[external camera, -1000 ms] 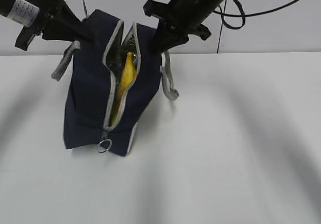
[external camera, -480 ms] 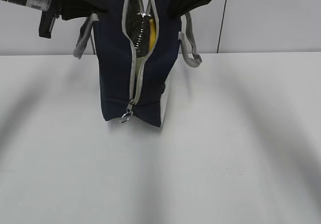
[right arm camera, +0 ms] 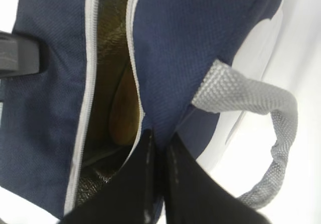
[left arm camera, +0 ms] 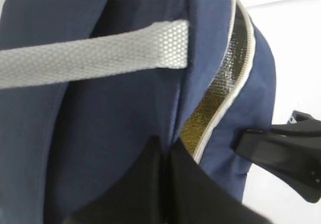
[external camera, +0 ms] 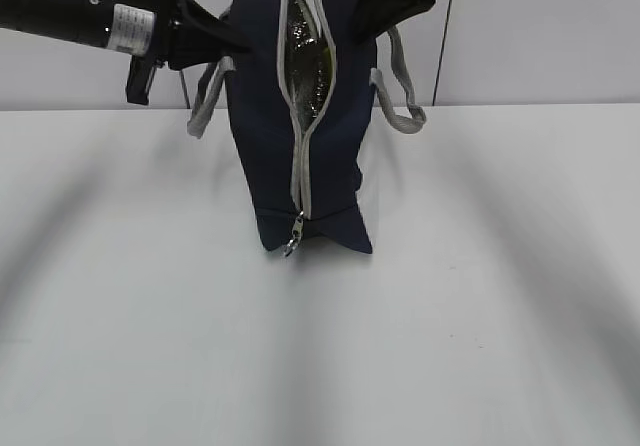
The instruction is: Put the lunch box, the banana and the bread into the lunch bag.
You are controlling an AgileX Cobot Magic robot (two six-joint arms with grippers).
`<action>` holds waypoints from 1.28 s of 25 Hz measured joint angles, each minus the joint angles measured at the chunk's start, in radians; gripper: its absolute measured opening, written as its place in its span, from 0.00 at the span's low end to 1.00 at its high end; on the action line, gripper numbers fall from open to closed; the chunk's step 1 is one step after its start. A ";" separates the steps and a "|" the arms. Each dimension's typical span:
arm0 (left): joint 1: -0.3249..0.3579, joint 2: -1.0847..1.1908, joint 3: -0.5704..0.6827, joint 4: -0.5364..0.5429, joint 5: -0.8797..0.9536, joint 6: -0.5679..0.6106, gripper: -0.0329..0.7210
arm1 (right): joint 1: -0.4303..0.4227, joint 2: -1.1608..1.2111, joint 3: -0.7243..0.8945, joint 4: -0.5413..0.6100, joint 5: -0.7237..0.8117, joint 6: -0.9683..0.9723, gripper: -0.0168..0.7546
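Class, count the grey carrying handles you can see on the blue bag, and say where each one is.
2. One handle hangs on the bag's left side below the left hand; the other handle loops off its right side.

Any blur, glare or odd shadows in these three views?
Exterior view: sharp on the lunch bag, with broad soft grey shadow bands across the white table and small glints on the foil lining. Left wrist view: the left gripper is a dark, out-of-focus mass at the bottom, while the handle weave is crisp. Right wrist view: the right gripper is likewise blurred, and the banana sits in dim light.
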 joint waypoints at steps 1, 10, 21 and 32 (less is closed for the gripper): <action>-0.006 0.008 0.000 -0.005 -0.004 0.003 0.04 | 0.000 0.005 0.000 -0.009 0.000 0.003 0.01; -0.016 0.063 0.000 -0.016 -0.041 0.011 0.04 | 0.000 0.090 0.000 -0.035 -0.020 0.016 0.01; -0.016 0.099 -0.002 -0.035 -0.045 0.011 0.15 | 0.000 0.100 -0.002 -0.097 -0.024 0.027 0.04; 0.060 0.093 -0.048 -0.044 0.126 0.011 0.64 | 0.000 -0.003 -0.002 -0.112 -0.024 0.029 0.61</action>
